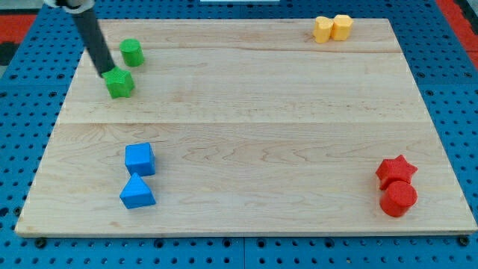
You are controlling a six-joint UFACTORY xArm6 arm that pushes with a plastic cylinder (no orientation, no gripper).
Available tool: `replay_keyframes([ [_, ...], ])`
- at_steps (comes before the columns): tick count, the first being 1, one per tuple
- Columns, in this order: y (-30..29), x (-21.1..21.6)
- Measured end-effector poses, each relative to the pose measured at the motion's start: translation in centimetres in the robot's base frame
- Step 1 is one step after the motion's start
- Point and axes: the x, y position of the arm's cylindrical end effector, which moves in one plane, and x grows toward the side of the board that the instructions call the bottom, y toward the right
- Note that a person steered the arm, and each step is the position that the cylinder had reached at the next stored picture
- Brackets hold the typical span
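Up at the view's top left, my tip [106, 74] is sitting against the upper-left edge of a green block [119, 83], prob. touching it, though the rod is hiding the contact spot. No claw on this arm, just the dark rod [91, 37] slanting down from the view's top-left corner, so nothing is being held. A green cylinder [132, 52] is standing just beside, up and to the right of the tip, apart from the first green block.

Lower left of the worktop [246, 104]: a blue cube [140, 159] is sitting w/ a blue wedge-like block [137, 193] right below it, near touching.

Top right: two yellow blocks [332, 28] are resting side by side, touching, near the board's far edge; shapes hard to tell.

Bottom right: a red star [395, 170] is lying w/ a red cylinder [398, 199] pressed against its lower side.

All these pairs are lying well apart from each other and from the tip. Blue pegboard [22, 112] is showing around the worktop.
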Motion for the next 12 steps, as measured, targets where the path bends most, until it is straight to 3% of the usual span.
replay_keyframes([
  [3, 4.5, 0.9],
  [4, 10.6, -1.4],
  [5, 10.0, -7.0],
  [6, 4.6, -9.5],
  [7, 1.3, -7.5],
  [9, 1.7, -1.8],
  [12, 9.4, 0.7],
])
